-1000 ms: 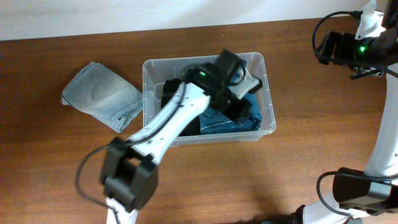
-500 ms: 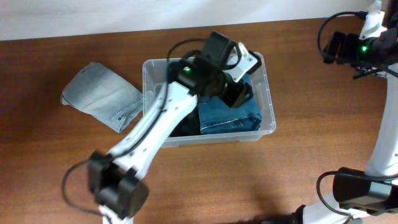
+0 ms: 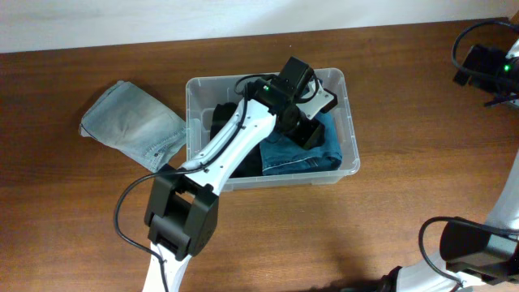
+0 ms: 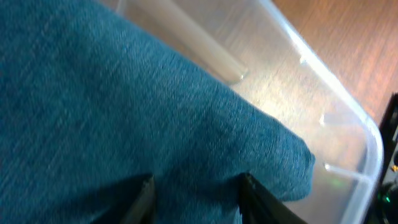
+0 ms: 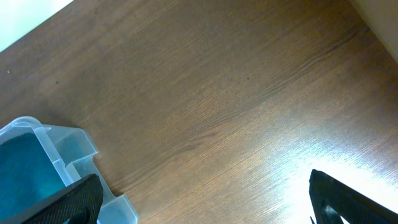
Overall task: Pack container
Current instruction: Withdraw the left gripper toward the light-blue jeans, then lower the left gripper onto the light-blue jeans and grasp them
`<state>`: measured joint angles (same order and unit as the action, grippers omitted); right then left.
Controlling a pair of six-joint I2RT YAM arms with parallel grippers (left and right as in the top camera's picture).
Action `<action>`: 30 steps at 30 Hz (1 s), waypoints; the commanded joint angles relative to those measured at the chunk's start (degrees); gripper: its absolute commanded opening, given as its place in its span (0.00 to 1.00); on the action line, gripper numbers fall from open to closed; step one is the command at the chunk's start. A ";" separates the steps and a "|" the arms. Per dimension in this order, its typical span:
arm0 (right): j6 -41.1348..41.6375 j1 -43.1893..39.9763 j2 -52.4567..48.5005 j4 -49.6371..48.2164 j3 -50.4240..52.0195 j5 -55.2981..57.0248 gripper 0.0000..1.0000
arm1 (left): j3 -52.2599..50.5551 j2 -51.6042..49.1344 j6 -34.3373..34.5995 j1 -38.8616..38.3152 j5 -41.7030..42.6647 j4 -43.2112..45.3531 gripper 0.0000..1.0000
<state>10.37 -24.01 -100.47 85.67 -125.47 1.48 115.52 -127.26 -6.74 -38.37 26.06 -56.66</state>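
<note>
The container [image 3: 353,150] sat in the middle of the table [image 3: 405,122], jeans [image 3: 296,156] inside. The left gripper [image 4: 196,190] hung half-open just above them, gripping nothing; the right gripper [image 5: 202,196] gaped wide, empty.

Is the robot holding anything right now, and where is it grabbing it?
The right gripper is open and holds nothing. The left gripper sits on the blue jeans in the container; it is not gripping them.
</note>
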 commanded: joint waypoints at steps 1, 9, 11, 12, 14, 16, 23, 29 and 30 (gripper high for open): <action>0.42 -0.02 -0.20 0.04 -0.44 0.24 0.98 | 2.82 5.31 -0.87 1.57 -2.80 -4.20 0.52; 0.26 -0.02 -0.20 0.09 -0.44 0.24 0.99 | 4.90 21.59 1.49 13.27 -22.43 -8.57 0.99; -0.52 -0.02 -0.20 0.09 -0.44 0.22 0.98 | 4.90 22.99 3.56 18.62 -22.69 -9.86 0.99; -0.63 -0.02 -0.20 0.11 -0.44 0.24 0.99 | 4.90 23.21 5.16 22.01 -22.67 -10.45 0.99; -0.68 -0.02 -0.20 0.11 -0.44 0.22 0.99 | 4.63 23.15 10.10 29.75 -22.49 -11.54 1.00; -0.66 -0.02 -0.20 0.11 -0.44 0.22 0.98 | 2.16 23.12 17.57 39.54 -22.32 -11.34 0.99; -0.68 -0.02 -0.20 0.11 -0.44 0.22 0.98 | -13.77 23.08 21.86 56.13 -11.06 -0.63 0.99; -0.66 -0.02 -0.20 0.26 -0.44 0.20 0.98 | -34.12 23.08 15.91 63.17 8.28 20.09 0.99; -0.68 -0.02 -0.20 0.33 -0.44 0.20 0.99 | -37.24 23.08 16.20 63.91 9.07 22.99 1.00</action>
<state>10.09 -24.03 -100.49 85.78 -125.47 1.48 86.32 -103.90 11.44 23.31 22.13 -38.52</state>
